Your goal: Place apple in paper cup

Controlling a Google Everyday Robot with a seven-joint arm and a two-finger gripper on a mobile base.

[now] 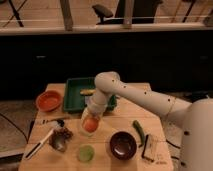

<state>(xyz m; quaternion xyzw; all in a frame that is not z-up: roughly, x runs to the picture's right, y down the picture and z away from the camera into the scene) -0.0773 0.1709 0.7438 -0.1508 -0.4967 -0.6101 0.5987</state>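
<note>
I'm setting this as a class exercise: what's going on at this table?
The robot's arm reaches down over the wooden table, its gripper at the apple, between the green tray and the light green cup. The paper cup cannot be made out clearly, so whether the apple is in it is unclear. The orange bowl and dark brown bowl stand apart.

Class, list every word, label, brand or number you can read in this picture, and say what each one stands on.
None can be read.
The flat object beside the dark bowl has marks too blurred to read.
The hand, right at the apple, bears no legible label.
</note>
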